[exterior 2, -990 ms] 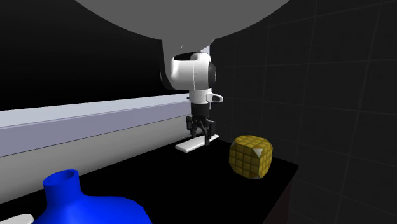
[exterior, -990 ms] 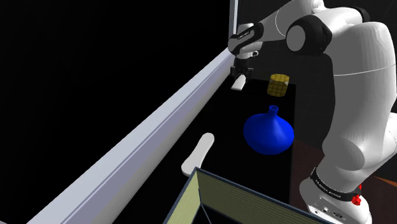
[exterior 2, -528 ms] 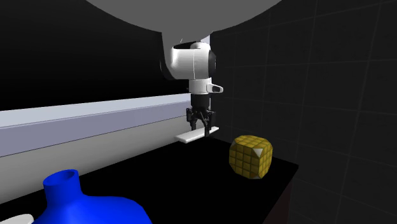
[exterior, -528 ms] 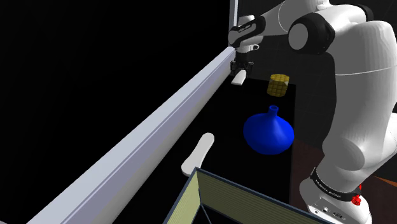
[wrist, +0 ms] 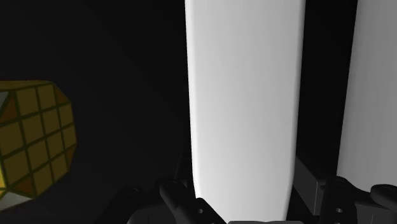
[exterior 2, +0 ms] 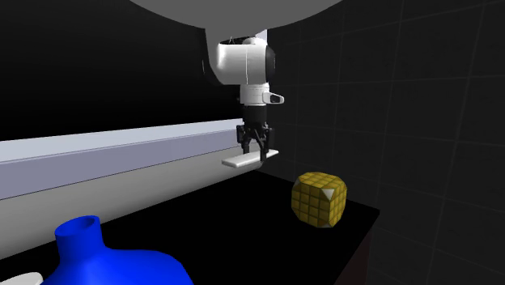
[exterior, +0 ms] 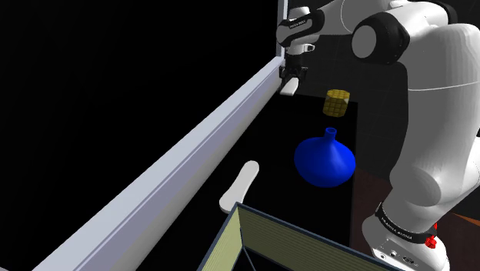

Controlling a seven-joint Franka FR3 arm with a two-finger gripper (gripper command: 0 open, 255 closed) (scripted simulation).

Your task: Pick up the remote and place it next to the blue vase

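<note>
Gripper (exterior 2: pixel 255 151) clamped on the remote (exterior 2: pixel 237 161), a white slab held in the air clear of the dark top, far end, just beside the pale ledge (exterior: pixel 192 154). Yellow cube (exterior 2: pixel 319 197) near, on the second exterior view's right. Vase (exterior: pixel 325 160) well apart, nearer the stand.

So I've pulled my end effector (exterior 2: pixel 253 151) straight up over the last second, and the white remote (exterior 2: pixel 241 161) clamped in it came along. It's hanging noticeably higher above the table (exterior 2: pixel 267 212) than before.
</note>
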